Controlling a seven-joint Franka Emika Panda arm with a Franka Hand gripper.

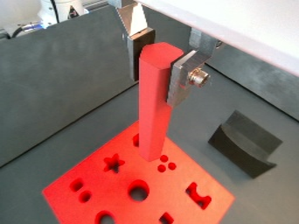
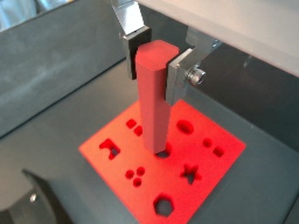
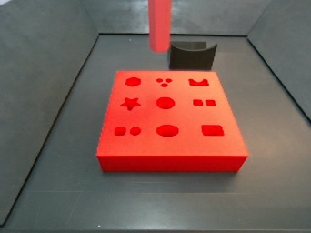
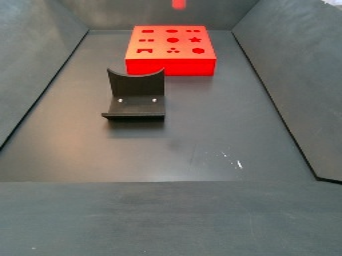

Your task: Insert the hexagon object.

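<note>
My gripper [image 1: 162,59] is shut on the top end of the hexagon object [image 1: 152,114], a long light-red rod with six sides that hangs upright. Both wrist views show it; in the other one the gripper [image 2: 159,57] grips the rod [image 2: 155,105] the same way. The rod's lower end is above the flat red block [image 1: 105,188] with shaped holes, near a round hole and three small dots. In a side view the rod [image 3: 159,23] hangs over the block's [image 3: 170,136] far edge, clear of it. The gripper itself is out of both side views.
The black fixture [image 3: 191,53] stands on the floor just behind the block; it also shows in the other side view [image 4: 134,95] and in a wrist view [image 1: 246,140]. Grey walls enclose the dark floor [image 4: 187,170].
</note>
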